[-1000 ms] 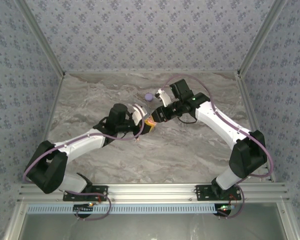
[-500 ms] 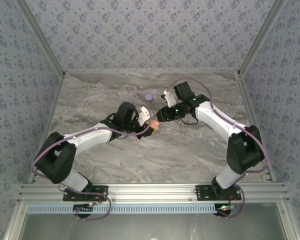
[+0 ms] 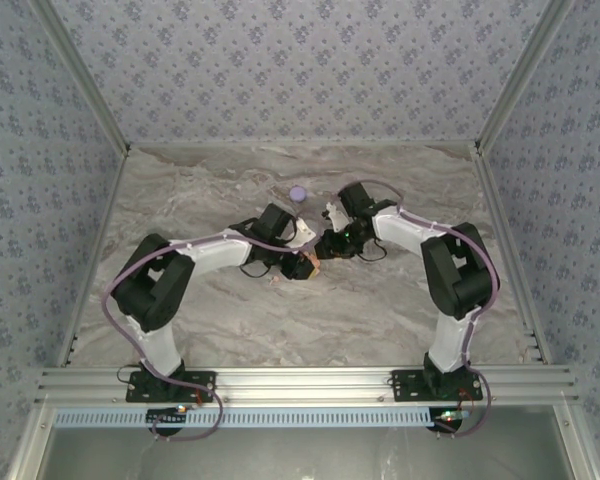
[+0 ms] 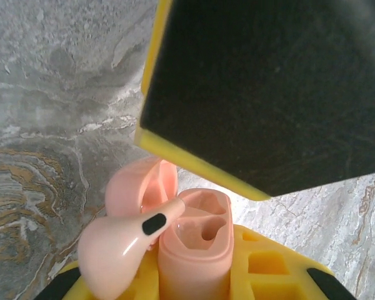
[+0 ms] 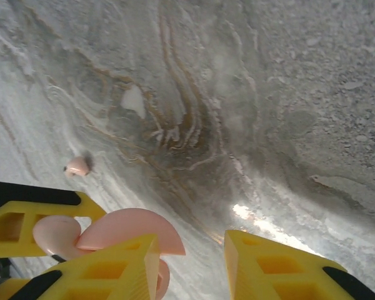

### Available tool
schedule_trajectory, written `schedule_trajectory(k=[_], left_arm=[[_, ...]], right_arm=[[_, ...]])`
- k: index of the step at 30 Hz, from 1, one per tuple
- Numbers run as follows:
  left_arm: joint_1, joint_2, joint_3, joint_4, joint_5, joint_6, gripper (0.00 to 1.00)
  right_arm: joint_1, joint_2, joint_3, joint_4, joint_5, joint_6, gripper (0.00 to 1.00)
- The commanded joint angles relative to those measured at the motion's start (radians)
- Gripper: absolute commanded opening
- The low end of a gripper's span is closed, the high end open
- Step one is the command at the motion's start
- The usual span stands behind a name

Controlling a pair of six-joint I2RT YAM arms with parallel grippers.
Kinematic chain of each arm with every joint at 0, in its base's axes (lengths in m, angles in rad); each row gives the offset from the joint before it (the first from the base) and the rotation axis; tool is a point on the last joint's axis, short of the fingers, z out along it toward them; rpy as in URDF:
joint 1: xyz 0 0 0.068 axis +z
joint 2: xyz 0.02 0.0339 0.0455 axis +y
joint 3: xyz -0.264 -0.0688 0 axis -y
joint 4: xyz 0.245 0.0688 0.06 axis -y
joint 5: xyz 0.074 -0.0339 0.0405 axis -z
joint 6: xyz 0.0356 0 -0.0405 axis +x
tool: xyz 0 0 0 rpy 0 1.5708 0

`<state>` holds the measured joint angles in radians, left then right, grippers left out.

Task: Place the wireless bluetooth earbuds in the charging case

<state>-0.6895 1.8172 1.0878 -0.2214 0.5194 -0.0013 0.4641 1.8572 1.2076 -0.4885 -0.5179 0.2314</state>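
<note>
Arms (image 3: pixel 215 245) closer, left tool (image 3: pixel 305 264) gripping case (image 4: pixel 194 250), right tool (image 5: pixel 190 250) parted, marble top (image 3: pixel 380 310), papered walls (image 3: pixel 300 70)

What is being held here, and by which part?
The left gripper clamps the open salmon-pink plastic charging case by its lower body. The right gripper holds nothing; its jaws stand apart.

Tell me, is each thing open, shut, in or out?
pink case: open.
pink earbud: leaning at its mouth, not seated.
second earbud: loose on the table.
left gripper: shut on pink case.
right gripper: open, empty.
lavender case: on the table, too small to tell.
</note>
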Motion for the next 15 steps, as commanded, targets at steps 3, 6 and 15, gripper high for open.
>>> schedule_trajectory(k=[3, 6, 15], left_arm=[[-0.007, 0.056, 0.088, -0.14, 0.056, -0.022, 0.08], [-0.007, 0.088, 0.132, -0.213, 0.077, -0.019, 0.09], [-0.007, 0.127, 0.227, -0.364, 0.074, -0.019, 0.1]], right_arm=[[-0.008, 0.052, -0.006, -0.015, 0.039, 0.023, 0.34], [-0.011, 0.06, -0.006, -0.019, 0.059, 0.029, 0.36], [-0.02, 0.05, -0.006, -0.034, 0.079, 0.029, 0.36]])
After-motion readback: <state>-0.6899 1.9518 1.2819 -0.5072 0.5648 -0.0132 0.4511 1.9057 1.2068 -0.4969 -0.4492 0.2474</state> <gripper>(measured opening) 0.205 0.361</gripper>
